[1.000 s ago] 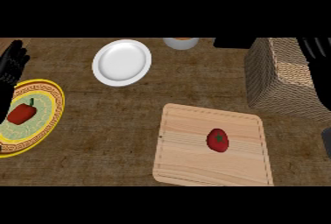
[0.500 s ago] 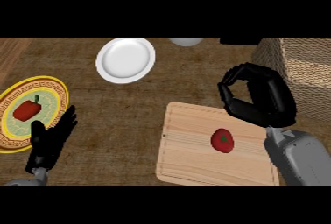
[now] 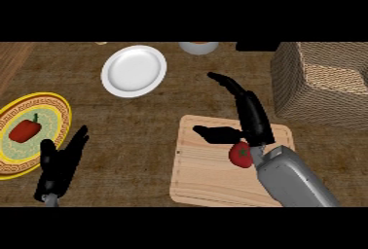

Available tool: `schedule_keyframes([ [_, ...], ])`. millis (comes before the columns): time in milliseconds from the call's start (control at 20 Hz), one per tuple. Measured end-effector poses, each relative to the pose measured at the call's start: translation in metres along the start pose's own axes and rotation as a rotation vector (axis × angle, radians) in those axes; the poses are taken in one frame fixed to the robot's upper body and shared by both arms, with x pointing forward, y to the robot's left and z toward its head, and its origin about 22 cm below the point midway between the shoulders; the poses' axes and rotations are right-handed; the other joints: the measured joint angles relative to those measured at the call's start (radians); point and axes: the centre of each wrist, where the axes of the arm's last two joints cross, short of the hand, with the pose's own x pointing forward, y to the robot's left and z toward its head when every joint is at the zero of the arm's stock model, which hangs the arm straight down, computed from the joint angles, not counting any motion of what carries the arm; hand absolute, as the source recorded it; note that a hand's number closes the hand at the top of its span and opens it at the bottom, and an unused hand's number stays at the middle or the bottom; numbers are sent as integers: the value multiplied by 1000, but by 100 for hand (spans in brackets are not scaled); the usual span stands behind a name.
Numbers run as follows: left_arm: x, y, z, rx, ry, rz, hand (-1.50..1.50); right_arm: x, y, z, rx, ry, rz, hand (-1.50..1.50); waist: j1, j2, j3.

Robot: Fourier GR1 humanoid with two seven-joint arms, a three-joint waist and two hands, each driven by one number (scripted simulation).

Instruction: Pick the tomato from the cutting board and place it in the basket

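A dark wooden worktop (image 3: 144,121) is seen from steeply above. A pale wooden cutting board (image 3: 208,180) is placed near the lower middle, and a red tomato (image 3: 239,154) is seen lying on it, toward the board's right half. The right hand (image 3: 251,116) is held over the board, its fingers (image 3: 233,90) stretched straight and spread away past the board's far edge, while the thumb (image 3: 215,132) is extended sideways above the board just beyond the tomato; the tomato is not enclosed by them, and whether it is touched by the wrist cannot be told. A woven basket (image 3: 320,82) is set beyond the board to its right. Left of the board, the left hand (image 3: 61,165) is shown low over the worktop with fingers straight and slightly spread, holding nothing. Further left of the board, a yellow patterned plate (image 3: 50,114) carries a red pepper (image 3: 26,130). A white plate (image 3: 134,71) lies beyond the board to its left, and a small grey bowl (image 3: 198,47) is partly visible at the far edge.
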Motion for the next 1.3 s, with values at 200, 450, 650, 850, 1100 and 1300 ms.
schedule_keyframes([
  [200, -6, 6, 6, 16, 16, 7, 0, 10, -32, -16, -12, 87, 272, -150, -21, -12, -1],
  [450, -11, 9, 11, 35, 28, 14, 0, 58, -68, -28, 40, 172, 502, -150, -42, -19, 1],
  [650, -11, 12, 14, 40, 33, 18, 0, 98, -90, -25, 151, 258, 613, -150, -45, -17, 2],
  [850, -10, 9, 15, 45, 32, 23, 0, 122, -108, -19, 288, 319, 658, -150, -47, -13, 3],
  [1100, -10, 4, 16, 44, 28, 21, 0, 139, -135, -13, 390, 341, 663, -150, -43, -7, 4],
  [1300, -9, 1, 14, 35, 23, 20, 0, 149, -145, -5, 434, 349, 656, -150, -36, -3, 5],
])
